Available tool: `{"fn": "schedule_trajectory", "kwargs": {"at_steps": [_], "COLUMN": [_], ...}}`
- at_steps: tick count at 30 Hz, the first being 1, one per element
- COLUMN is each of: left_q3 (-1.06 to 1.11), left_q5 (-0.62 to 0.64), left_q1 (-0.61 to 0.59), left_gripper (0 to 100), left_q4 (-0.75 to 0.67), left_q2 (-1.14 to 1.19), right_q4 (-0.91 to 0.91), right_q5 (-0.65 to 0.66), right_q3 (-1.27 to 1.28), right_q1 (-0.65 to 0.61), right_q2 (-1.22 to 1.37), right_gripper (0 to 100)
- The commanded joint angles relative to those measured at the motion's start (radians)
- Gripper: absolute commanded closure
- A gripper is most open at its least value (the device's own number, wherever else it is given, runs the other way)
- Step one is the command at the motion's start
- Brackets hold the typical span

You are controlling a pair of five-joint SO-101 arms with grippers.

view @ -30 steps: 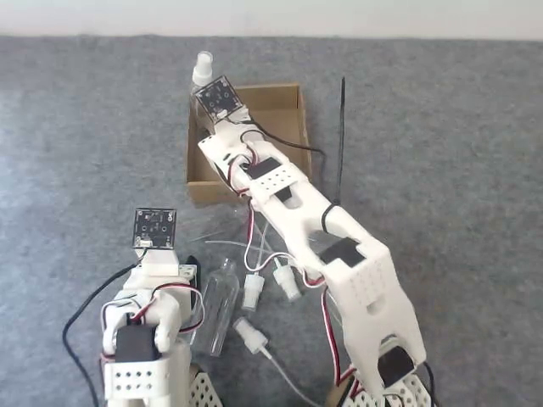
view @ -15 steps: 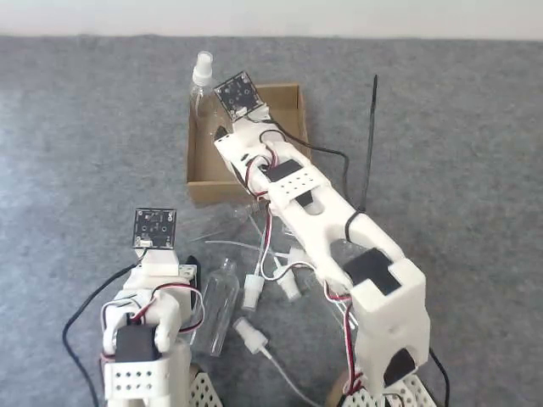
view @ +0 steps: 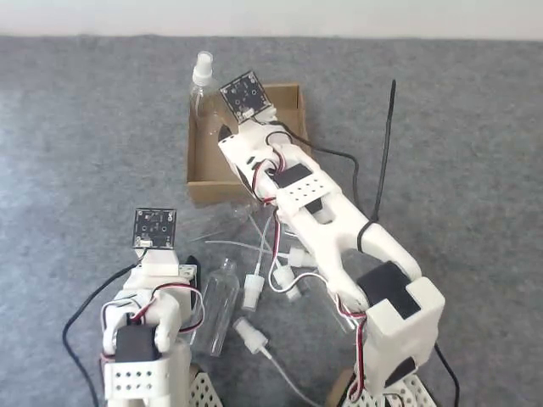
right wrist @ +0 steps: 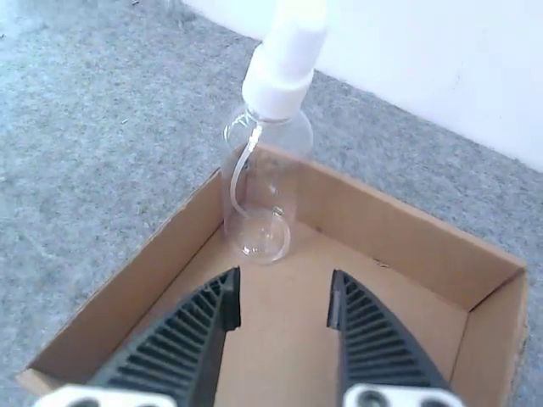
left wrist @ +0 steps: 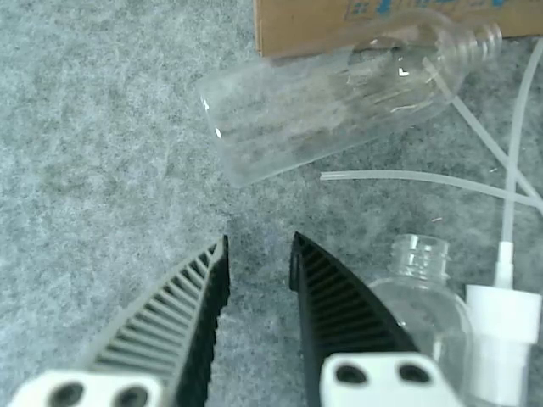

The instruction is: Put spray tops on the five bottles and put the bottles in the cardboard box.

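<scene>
"Where is the capped bottle [right wrist: 259,199]?"

"It stands upright in the far left corner of the cardboard box [right wrist: 407,246], close against the walls. The right jaws hang over the box floor, spread apart and holding nothing. The bottle is just beyond their tips, not between them."

"And the left jaws?"

"They are parted a little and empty, low over the grey surface [left wrist: 102,170]. A lying bottle [left wrist: 331,106] with no top rests on its side ahead of them, just beside the box's near wall. A second bottle [left wrist: 424,288], also open-necked, sits just beside one jaw, outside the gap. A loose spray top [left wrist: 505,339] is next to it."
</scene>
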Motion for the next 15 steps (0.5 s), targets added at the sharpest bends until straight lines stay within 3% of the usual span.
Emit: {"fn": "schedule_trajectory", "kwargs": {"at_steps": [1,7,15], "left_q3": [-0.012,-0.012,-0.012], "left_q5": [-0.003,-0.003,-0.003], "left_q1": [-0.002,-0.002,-0.002], "left_gripper": [89,89,89], "left_q4": [0.005,0.005,0.005], "left_q2": [-0.012,-0.012,-0.012], "right_q4": [0.002,0.013,0.194], "right_q5": [0.002,0.002,0.0], "right_q3": [-0.003,-0.003,-0.006], "right_q1": [0.008,0.016,0.013], "right_q2": [-0.088,-0.09,-0.188], "right_gripper": [87.1,87.5,87.2]}}
